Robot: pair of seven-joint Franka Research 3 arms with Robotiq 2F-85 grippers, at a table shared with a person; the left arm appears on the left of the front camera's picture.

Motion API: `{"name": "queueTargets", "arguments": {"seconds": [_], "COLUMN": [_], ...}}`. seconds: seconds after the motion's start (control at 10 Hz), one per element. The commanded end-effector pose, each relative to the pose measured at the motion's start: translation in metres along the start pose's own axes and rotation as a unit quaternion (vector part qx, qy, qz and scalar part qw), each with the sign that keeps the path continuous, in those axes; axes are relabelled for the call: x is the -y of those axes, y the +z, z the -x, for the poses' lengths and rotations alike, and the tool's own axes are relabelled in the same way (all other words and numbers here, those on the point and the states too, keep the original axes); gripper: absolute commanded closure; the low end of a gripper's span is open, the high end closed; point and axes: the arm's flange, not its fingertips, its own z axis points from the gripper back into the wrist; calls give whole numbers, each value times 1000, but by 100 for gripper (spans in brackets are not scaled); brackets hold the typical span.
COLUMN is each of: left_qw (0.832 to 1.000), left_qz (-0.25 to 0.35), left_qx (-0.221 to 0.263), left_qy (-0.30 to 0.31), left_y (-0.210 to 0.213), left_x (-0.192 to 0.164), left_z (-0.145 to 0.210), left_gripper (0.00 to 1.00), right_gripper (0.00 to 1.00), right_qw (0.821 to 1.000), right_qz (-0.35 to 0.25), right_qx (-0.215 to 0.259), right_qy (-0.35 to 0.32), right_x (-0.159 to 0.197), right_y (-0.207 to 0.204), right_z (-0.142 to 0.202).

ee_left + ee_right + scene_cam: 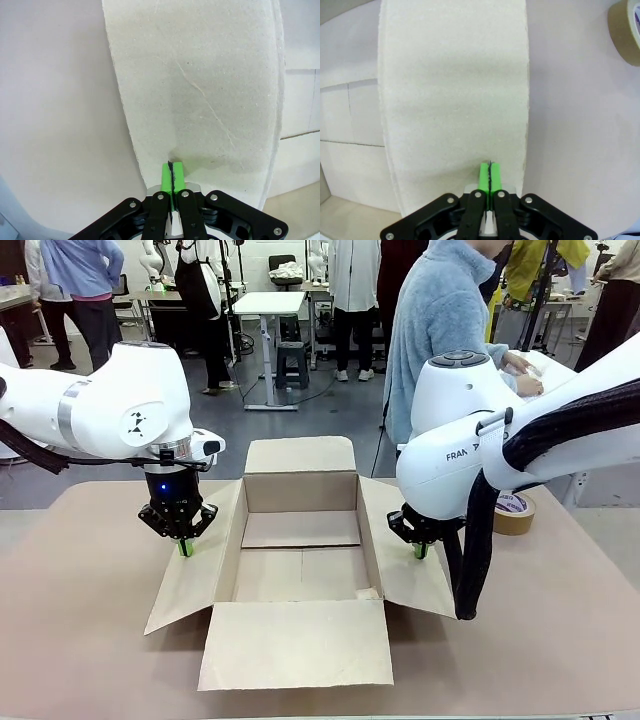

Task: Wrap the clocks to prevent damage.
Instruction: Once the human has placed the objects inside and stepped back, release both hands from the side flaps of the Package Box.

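Clocks: not in the cardboard box [300, 575] yet, its floor is bare. The person's hand [527, 385] at 1 o'clock is on something pale, too small to tell if that's them. My left pincer [185, 545] is clenched on nothing, tips at the 9 o'clock flap [205, 565]. My right pincer [420, 548] is the same at the 3 o'clock flap [390, 530]. Tape roll [515, 512] sits on the surface [80, 620] at 3 o'clock. I judge packing and taping are both left.

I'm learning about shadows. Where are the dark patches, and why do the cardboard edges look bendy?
Left wrist view: a soft grey shadow sits on the cardboard flap just past the left fingers; the flap's edges bow from the wide-angle lens. Right wrist view: the other flap bows too, with only faint shade by the right fingers. Front view: edges straight, cardboard box darker inside.
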Motion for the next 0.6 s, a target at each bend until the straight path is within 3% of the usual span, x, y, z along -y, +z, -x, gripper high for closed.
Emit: {"name": "queueTargets", "arguments": {"seconds": [0.0,0.5], "left_qw": [1000,1000], "left_qz": [-4,-4], "left_qx": [-3,-3], "left_qy": [-1,-1], "left_y": [-1,-1], "left_x": [-1,-1], "left_z": [1,1], "left_gripper": [100,100], "right_gripper": [99,99], "right_qw": [1000,1000], "right_qz": [3,3], "right_qx": [-2,-2], "right_qy": [0,0], "right_x": [0,0], "right_y": [-1,-1], "right_z": [1,1]}}
